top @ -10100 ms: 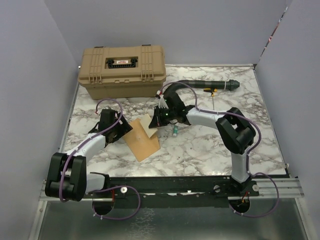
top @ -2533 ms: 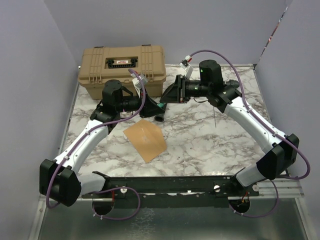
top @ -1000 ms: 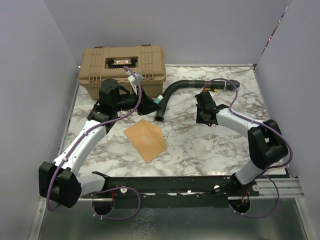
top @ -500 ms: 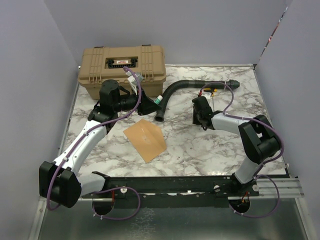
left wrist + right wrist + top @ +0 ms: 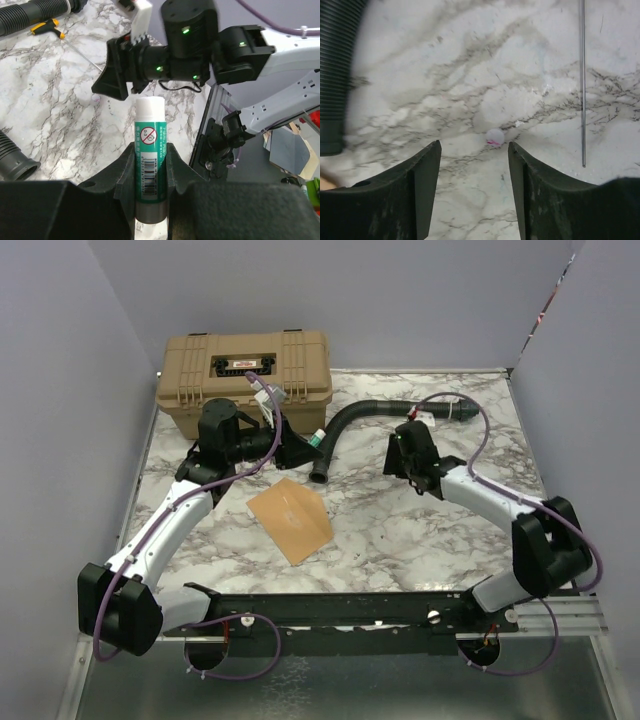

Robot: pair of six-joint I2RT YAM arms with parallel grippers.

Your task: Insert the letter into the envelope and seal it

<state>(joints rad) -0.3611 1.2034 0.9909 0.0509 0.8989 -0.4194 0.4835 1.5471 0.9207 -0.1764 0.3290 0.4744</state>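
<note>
From above, the envelope lies flat on the table, on my left side. No letter lies loose, so I think it is inside. My left gripper hangs lifted, beyond it. Its camera shows it squeezing a glue stick, for sealing. My right gripper is spread wide over a small white bit, holding nothing.

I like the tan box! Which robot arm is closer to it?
Left. The left arm ends just in front of the tan box; the right arm ends across the black hose, farther off.
</note>
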